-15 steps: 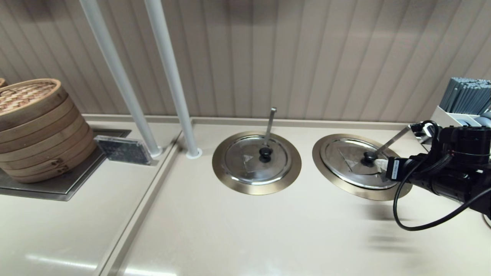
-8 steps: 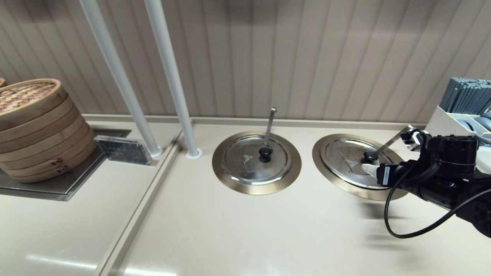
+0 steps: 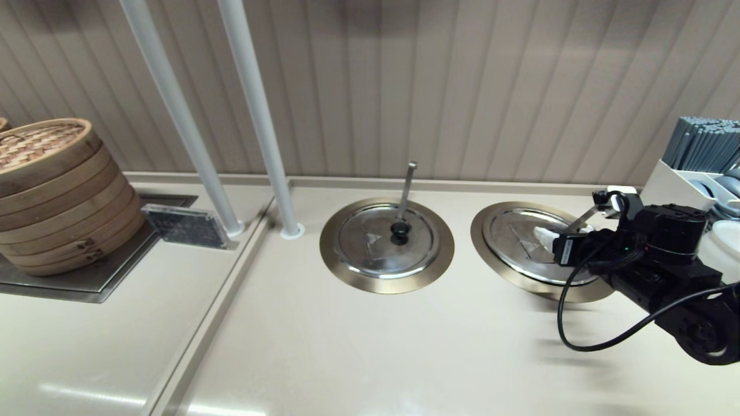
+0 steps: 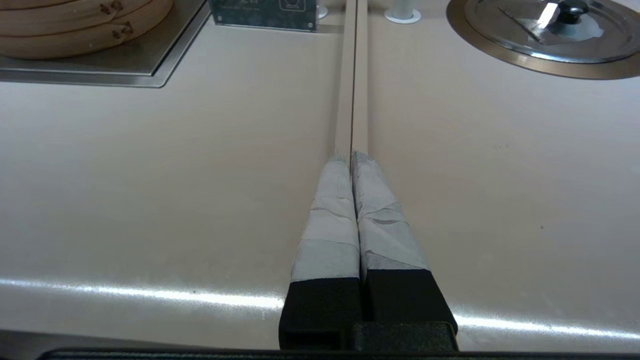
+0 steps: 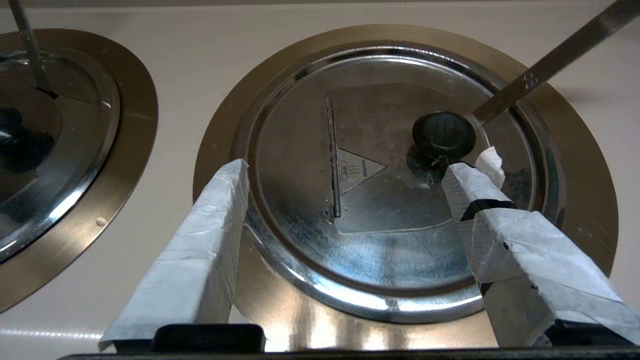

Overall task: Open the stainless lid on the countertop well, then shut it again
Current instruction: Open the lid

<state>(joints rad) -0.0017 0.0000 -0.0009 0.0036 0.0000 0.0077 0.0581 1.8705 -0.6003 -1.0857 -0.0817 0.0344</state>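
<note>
Right gripper [image 5: 345,172] fingers apart over closed stainless lid [image 5: 390,220]; black knob [image 5: 443,135] sat just beyond one fingertip. Left gripper [image 4: 352,160] parked, fingers together.

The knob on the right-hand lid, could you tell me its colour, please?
The knob is black, clearest in the right wrist view.

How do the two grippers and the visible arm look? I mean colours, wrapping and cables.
The right gripper has two long fingers wrapped in pale grey-white tape, on black bases. The right arm is black and blocky, with a black cable looping beside it. The left gripper has the same taped fingers on square black bases.
</note>
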